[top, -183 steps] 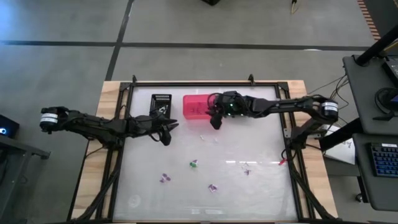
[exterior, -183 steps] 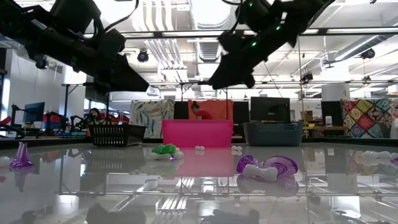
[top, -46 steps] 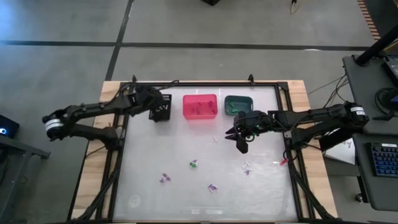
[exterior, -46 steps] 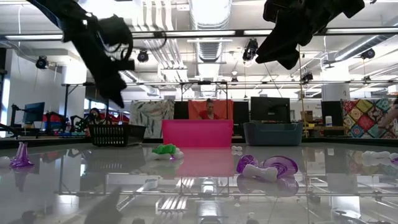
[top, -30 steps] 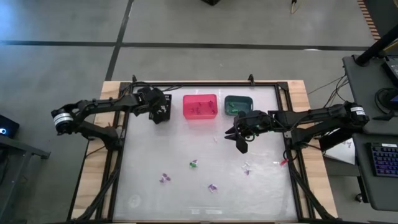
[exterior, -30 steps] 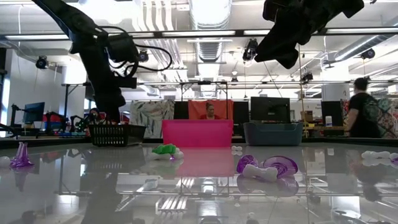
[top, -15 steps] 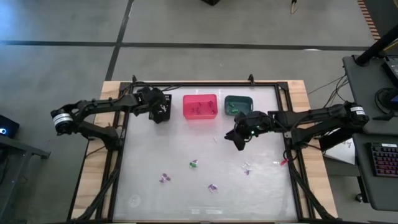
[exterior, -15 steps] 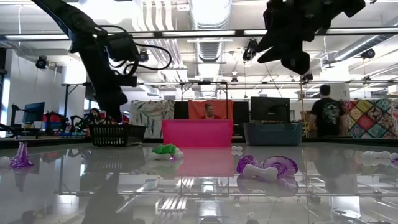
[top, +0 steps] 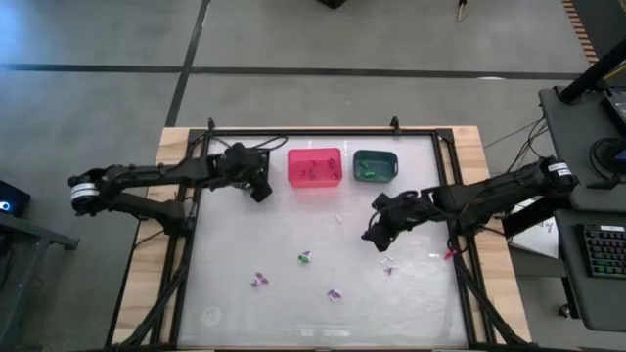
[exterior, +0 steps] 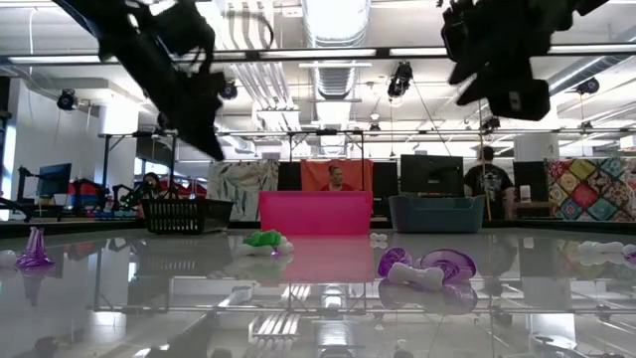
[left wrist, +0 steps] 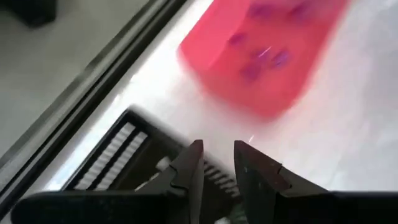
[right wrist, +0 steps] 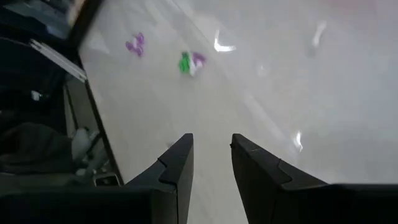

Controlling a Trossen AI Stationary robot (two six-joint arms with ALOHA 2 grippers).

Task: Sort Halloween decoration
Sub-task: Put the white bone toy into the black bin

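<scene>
The trinkets (top: 305, 257) lie scattered on the near half of the table (top: 235, 293) (too small to tell their axes or facing), the left gripper (top: 259, 188) over the black bin (left wrist: 118, 162) and the right gripper (top: 375, 235) mid-table, both parted and empty.

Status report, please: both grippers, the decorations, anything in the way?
Left gripper open, empty, beside black bin. Right gripper open, empty, above the table's middle. Green trinket and purple trinkets unsorted on table. Nothing in the way.

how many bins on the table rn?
3, in a row along the far edge: black bin partly under the left arm, pink bin in the middle, teal bin toward the right.
</scene>
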